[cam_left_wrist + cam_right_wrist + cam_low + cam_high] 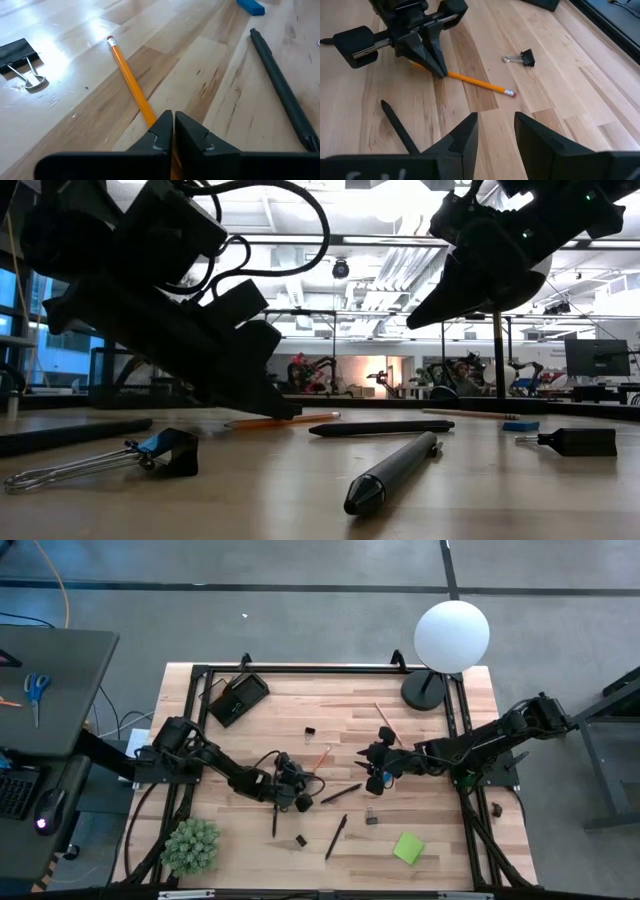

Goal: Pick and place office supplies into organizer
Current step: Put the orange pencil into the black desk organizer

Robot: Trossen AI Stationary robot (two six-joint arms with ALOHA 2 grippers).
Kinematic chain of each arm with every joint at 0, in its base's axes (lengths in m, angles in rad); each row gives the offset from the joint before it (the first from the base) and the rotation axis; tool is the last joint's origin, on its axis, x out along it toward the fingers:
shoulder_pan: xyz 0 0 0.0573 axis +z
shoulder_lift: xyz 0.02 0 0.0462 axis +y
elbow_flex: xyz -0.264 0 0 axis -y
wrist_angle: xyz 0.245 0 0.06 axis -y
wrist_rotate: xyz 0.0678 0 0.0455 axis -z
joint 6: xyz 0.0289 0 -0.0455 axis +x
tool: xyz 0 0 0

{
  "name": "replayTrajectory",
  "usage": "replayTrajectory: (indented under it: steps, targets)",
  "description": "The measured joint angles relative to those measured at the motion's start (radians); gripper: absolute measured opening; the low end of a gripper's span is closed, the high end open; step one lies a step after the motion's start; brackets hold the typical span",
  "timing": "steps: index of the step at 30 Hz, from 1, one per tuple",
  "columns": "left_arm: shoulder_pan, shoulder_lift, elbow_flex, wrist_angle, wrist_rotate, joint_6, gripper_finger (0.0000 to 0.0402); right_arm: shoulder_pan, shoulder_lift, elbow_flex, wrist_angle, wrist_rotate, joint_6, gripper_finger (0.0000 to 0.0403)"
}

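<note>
The orange pencil (pixel 127 80), pink eraser at its far end, lies flat on the table (pixel 440 830) near the middle. The left gripper (pixel 173 131) is pinched closed on its near end. The right gripper (pixel 495 131) hovers nearby, fingers apart, holding nothing.

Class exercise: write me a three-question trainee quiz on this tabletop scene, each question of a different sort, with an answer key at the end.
1. True or false: the left gripper has its fingers closed on the orange pencil.
2. Multiple choice: in the high view, where does the organizer sit? A) far left part of the table B) near right corner C) under the right gripper
3. Fill in: the green sticky-note pad lies near the table's near edge, toward the ____ arm's side.

Key: 1 true; 2 A; 3 right.
</note>
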Motion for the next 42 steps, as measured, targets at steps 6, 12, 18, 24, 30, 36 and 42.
replayTrajectory:
  steps: [6,12,18,24,30,36,42]
  targets:
    - [0.000,0.000,0.005,-0.008,0.005,0.009,0.0018,0.000,0.000,0.000,0.000,0.000,0.000,0.0119]
    - [0.000,-0.002,0.006,-0.023,0.003,0.017,0.0003,0.000,0.000,0.000,0.004,-0.001,-0.004,0.0119]
    - [0.000,-0.014,0.006,-0.036,0.008,0.062,0.0001,0.000,0.000,0.000,0.005,-0.001,-0.008,0.0119]
    - [-0.018,-0.035,0.019,-0.066,0.020,0.117,0.0000,0.000,0.000,0.001,0.007,-0.001,-0.008,0.0119]
    - [-0.060,-0.105,0.017,-0.148,0.036,0.144,0.0000,0.000,0.000,0.001,0.007,-0.001,-0.008,0.0119]
    - [-0.084,-0.192,0.021,-0.279,0.012,0.141,0.0000,0.000,0.000,0.001,0.008,-0.002,-0.008,0.0119]
    - [-0.090,-0.219,0.022,-0.346,0.007,0.283,0.0001,0.000,0.000,0.001,0.012,-0.002,-0.013,0.0119]
